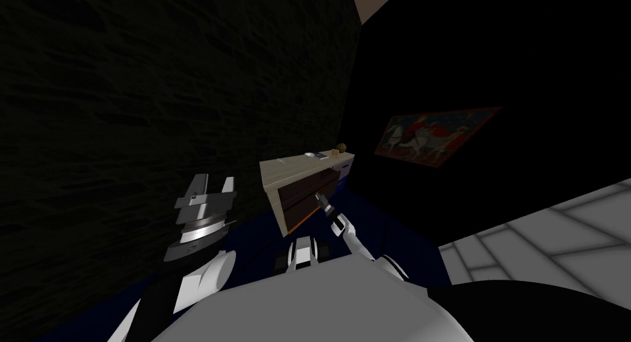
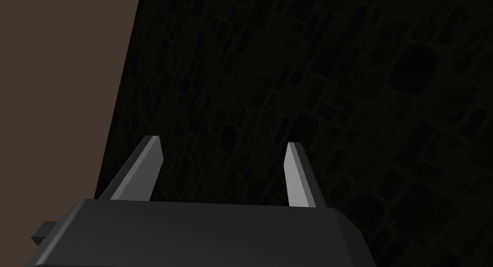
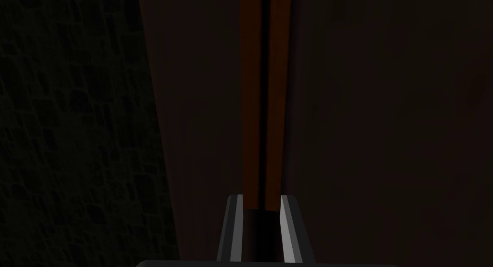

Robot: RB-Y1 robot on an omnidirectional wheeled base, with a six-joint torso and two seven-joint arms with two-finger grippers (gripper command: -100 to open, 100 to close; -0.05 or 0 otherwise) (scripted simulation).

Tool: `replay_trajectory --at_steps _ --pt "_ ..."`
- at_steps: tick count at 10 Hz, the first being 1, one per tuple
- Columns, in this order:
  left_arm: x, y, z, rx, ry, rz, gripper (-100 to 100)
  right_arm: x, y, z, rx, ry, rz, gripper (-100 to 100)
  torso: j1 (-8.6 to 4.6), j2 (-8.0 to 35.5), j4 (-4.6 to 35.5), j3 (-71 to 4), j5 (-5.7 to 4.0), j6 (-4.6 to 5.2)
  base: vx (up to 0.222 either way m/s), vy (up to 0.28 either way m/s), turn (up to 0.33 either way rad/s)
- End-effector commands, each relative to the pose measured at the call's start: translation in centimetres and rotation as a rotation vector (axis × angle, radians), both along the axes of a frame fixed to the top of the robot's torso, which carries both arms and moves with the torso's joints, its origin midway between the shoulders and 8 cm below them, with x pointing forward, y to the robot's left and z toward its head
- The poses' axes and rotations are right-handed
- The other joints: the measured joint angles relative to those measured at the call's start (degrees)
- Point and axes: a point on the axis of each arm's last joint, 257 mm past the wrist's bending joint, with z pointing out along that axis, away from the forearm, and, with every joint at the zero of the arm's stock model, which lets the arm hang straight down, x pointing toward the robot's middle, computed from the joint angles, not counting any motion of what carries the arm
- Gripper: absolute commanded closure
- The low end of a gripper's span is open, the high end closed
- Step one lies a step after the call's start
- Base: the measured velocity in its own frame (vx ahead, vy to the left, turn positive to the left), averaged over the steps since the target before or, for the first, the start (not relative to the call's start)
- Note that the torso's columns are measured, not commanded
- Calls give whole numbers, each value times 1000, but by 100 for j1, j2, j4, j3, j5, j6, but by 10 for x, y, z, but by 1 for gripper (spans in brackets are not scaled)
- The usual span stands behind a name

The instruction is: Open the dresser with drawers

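The dresser (image 1: 289, 170) stands against the dark stone-patterned wall (image 1: 154, 98). It has a pale top and dark brown drawer fronts (image 1: 305, 195), with an orange edge along its base. On its top, at the end farthest from me, sit a small white dish (image 1: 310, 154), a little brown box (image 1: 336, 151) and a dark round thing (image 1: 343, 148) that is too small to name.

The right gripper (image 1: 318, 198) (image 3: 262, 197) reaches out to the dresser's front, its tip at the upper drawer front. In the right wrist view its fingers (image 3: 235, 225) stand narrow, pressed to the sides of an orange-brown strip (image 3: 250, 95) with a dark line down its middle that runs along the dark front.

The left gripper (image 1: 212, 183) (image 2: 224, 144) is raised well apart from the dresser, beside the same wall, with its fingers (image 2: 144, 170) spread wide and holding nothing.

Beyond the dresser's far end hangs a painting (image 1: 434, 135) of white horses. The floor (image 1: 376, 218) beside the dresser is dark blue.
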Motion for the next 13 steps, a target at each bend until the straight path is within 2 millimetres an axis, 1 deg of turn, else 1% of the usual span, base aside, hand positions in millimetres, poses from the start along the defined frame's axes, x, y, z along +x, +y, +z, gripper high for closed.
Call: replay_trajectory --at_steps 1,2,3,5,6,10,11,12,13 --pt "0 0 0 0 0 0 0 -7 -3 -13 -4 32 5 100 0 -3 -6 -2 -2 -1 -161 -108 -18" --pt "0 0 0 0 0 0 0 -3 -1 -2 0 7 7 100 -6 -13 -9 -7 -2 2 -82 -53 -2" --pt "0 0 0 0 0 0 0 9 -4 6 -1 11 8 -100 16 -40 4 -23 6 1 -68 -4 22" --pt "0 0 0 0 0 0 0 22 -7 16 -1 12 7 -100 26 3 26 0 15 2 -77 5 15" --pt "0 0 0 0 0 0 0 35 -11 27 -1 12 4 -100 20 18 34 10 14 2 -76 25 15" --pt "0 0 0 0 0 0 0 60 -17 50 0 10 -4 -100 8 17 31 9 10 4 -77 13 16" --pt "0 0 0 0 0 0 0 55 -17 44 -2 13 -3 -100 10 14 36 6 12 5 -25 5 2" --pt "0 0 0 0 0 0 0 56 -18 44 -2 16 -5 0 11 12 35 5 12 4 0 0 0" --pt "0 0 0 0 0 0 0 56 -18 43 -2 17 -5 0 11 12 33 5 11 3 0 0 0"
